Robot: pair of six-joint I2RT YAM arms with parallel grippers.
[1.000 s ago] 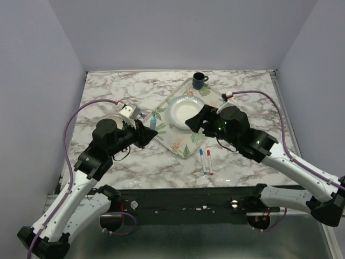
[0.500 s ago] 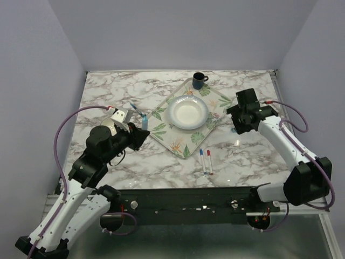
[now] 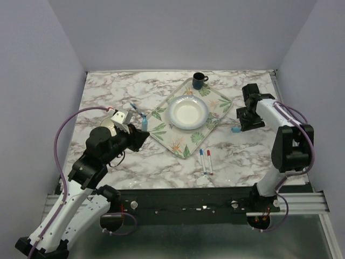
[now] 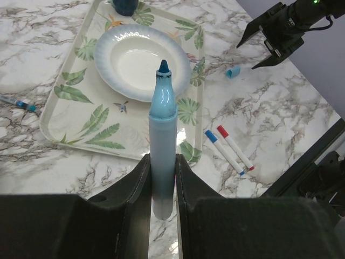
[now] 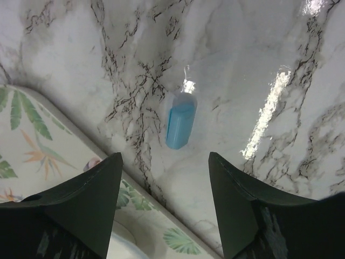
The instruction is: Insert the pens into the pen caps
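Note:
My left gripper is shut on the thick light-blue marker, uncapped tip pointing forward, held above the table left of the tray; in the left wrist view the marker stands between the pads. My right gripper is open, just above the table to the right of the tray. The light-blue cap lies on the marble; in the right wrist view it lies ahead of the spread fingers, untouched. Two slim white markers, blue and red, lie side by side near the front. A thin dark blue pen lies left of the tray.
A leaf-patterned tray sits at the centre back, turned diagonally, with a white bowl on it and a dark mug at its far corner. The tray's edge runs close beside the cap.
My right arm has swung from over the tray out to the right side and its open gripper now sits by the light-blue cap. My left arm has drawn back slightly with the marker.

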